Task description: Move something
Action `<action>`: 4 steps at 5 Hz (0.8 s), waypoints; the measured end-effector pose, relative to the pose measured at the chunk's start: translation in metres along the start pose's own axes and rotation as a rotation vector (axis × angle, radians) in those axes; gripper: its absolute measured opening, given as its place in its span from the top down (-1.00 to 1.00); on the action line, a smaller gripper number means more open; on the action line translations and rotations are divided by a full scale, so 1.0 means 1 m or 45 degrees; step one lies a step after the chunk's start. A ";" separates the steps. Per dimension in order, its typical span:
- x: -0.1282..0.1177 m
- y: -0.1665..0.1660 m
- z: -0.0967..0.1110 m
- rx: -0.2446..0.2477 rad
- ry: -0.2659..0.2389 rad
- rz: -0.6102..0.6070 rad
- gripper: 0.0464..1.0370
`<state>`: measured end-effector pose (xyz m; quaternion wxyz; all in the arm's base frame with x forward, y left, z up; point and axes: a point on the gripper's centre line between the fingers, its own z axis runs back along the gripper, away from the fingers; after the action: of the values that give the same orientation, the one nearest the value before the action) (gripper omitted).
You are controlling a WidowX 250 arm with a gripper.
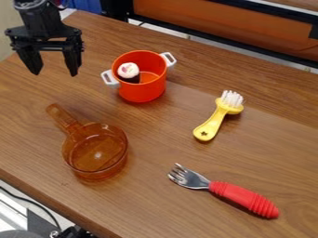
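My gripper (56,69) hangs open over the upper left of the table, to the left of the orange pot, with nothing between its fingers. The orange-red pot (144,90) has white handles and holds a small cupcake-like toy (129,71) with a white top and dark base. Below it, at the left, stands a transparent amber pan (96,153), its handle pointing to the upper left. A yellow brush (213,122) with white bristles lies right of centre. Toward the lower right lies a fork (239,194) with a red handle.
The wooden table (162,144) has its near edge running diagonally across the lower left. Behind its far edge stands a black-framed orange panel (229,28). Cables and dark equipment lie beyond the table at the lower left.
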<state>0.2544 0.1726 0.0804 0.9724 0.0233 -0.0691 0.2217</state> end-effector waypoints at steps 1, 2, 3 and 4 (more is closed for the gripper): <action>-0.005 -0.002 -0.008 -0.009 0.034 -0.011 -0.92; -0.007 -0.026 -0.004 -0.056 0.007 -0.148 -0.92; -0.010 -0.055 0.012 -0.101 -0.013 -0.252 -0.92; -0.020 -0.098 0.018 -0.167 0.002 -0.337 -0.92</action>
<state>0.2771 0.0749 0.0935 0.9926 -0.0315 -0.0789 0.0865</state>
